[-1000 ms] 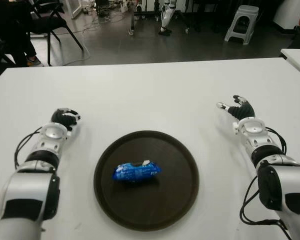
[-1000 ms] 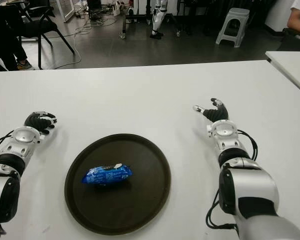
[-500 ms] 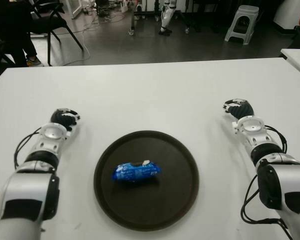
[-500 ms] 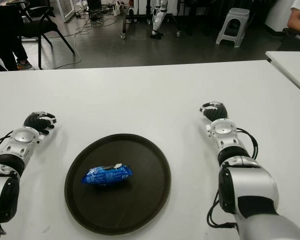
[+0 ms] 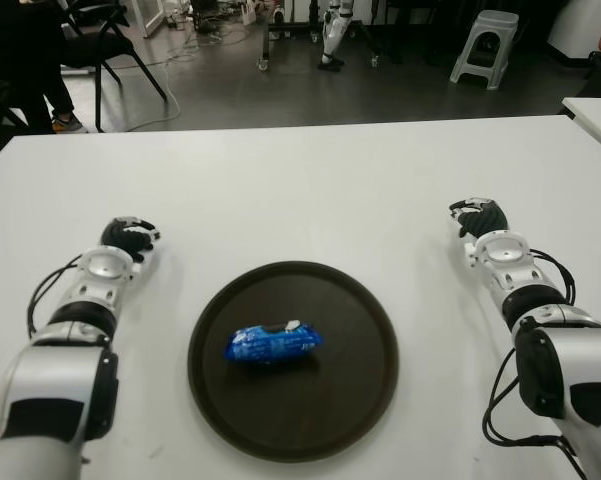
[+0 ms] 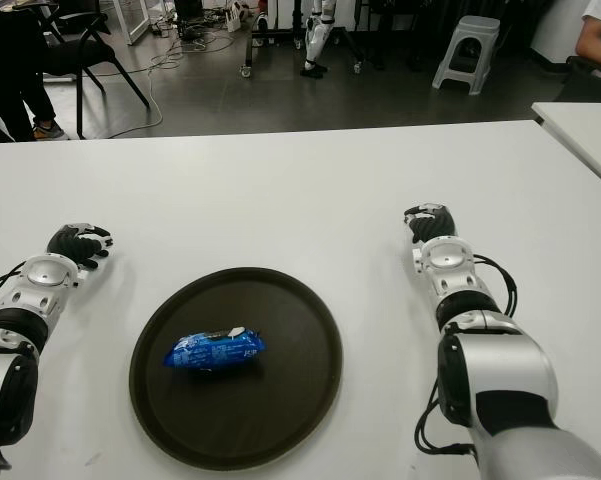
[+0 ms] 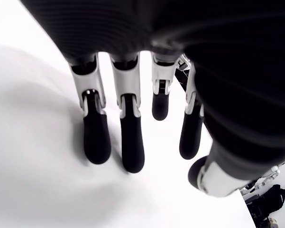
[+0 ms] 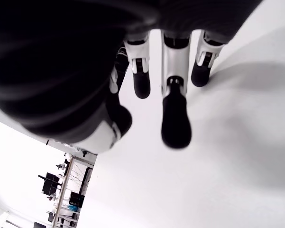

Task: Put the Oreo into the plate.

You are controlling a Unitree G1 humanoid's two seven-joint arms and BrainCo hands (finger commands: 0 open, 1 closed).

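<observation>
On the white surface [image 5: 310, 190], a round, dark brown plate [image 5: 365, 390] with a low raised rim sits near the front edge, midway between the two arms. Lying inside it, left of centre, is the Oreo [image 5: 273, 343]: a small, glossy blue packet, crinkled and pillow-shaped, with a white patch on top. Its long axis runs left to right, the right end tipped slightly away from the robot.

Bare surface surrounds the plate on every side, with wide open room behind it up to the far edge.

Left of the plate, well apart from it, the left hand [image 5: 128, 236] shows its black-tipped fingers [image 7: 132, 147] loosely extended, holding nothing. Right of the plate, also well apart, the right hand [image 5: 482, 216] has its fingers [image 8: 175, 121] relaxed downward toward the surface, empty too.
</observation>
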